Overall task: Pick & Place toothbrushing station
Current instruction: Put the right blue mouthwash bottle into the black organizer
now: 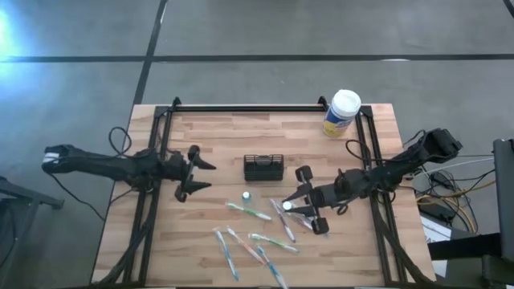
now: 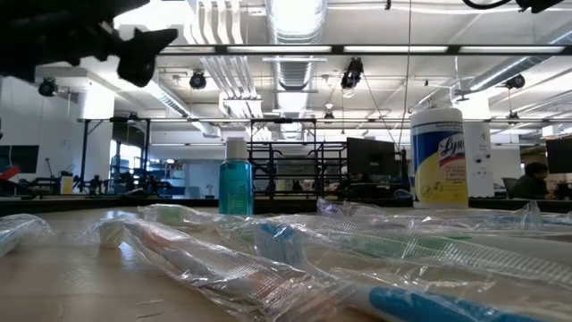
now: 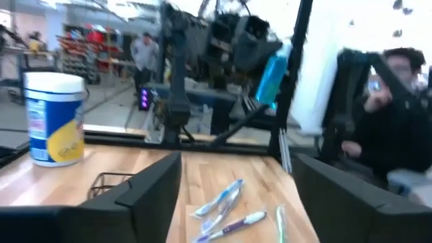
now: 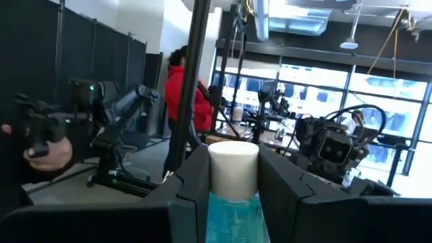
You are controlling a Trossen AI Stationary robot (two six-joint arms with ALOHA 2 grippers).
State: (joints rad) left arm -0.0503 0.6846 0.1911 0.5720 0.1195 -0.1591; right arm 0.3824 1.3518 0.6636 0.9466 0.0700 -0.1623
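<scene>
Toothbrushing station (image 1: pixel 263 167) between left tool (image 1: pixel 205 175), right tool (image 1: pixel 303 197)

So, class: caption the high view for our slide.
Open left gripper and right gripper flank black mesh holder above scattered toothbrushes.

Overhead, table-level, two wrist views

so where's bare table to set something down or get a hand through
Bare wood runs along the far edge between the black mesh holder and the white-lidded canister, and across the near left corner below the left gripper, whose fingers are open. The near middle is crowded with wrapped toothbrushes, right up to the right gripper holding a blue bottle.
</scene>
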